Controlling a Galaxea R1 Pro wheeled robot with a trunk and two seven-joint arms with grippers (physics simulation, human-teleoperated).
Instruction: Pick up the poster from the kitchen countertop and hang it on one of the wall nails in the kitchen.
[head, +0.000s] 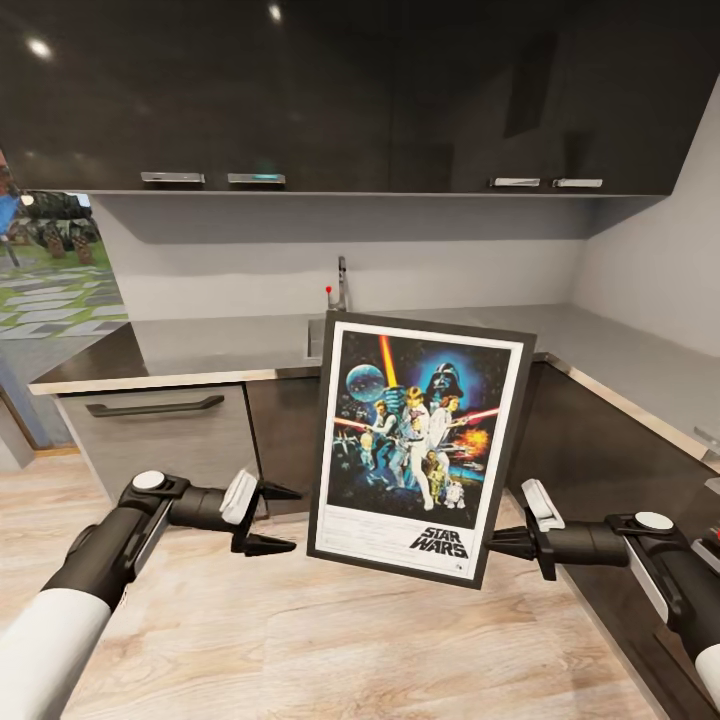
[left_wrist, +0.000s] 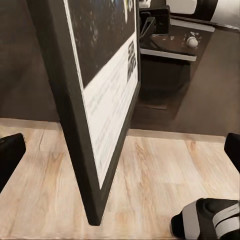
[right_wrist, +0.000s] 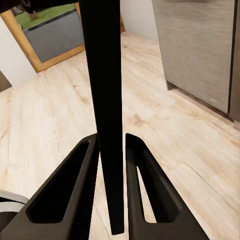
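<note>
I have the poster (head: 420, 448) up in the air in front of the corner cabinets, clear of the grey surface (head: 215, 345) behind it, with its printed face turned toward my head camera and the whole frame tilted a little, its top leaning to the right. My right pincer (head: 498, 542) is clamped on the poster's lower right edge; through the right wrist camera I see the thin black edge of the frame (right_wrist: 107, 115) running straight down between the two dark fingers (right_wrist: 65, 200), which press against it on either side. My left pincer (head: 275, 518) stands with its jaws apart, just beside the poster's lower left edge but not touching it. In the left wrist camera the frame (left_wrist: 87, 125) passes close by at a slant, its white lower border and small print visible, and the wooden floor (left_wrist: 160, 185) lies underneath. Behind the poster the tap (head: 341, 282) rises over the sink, and dark wall cupboards (head: 300, 90) hang above the surface.
</note>
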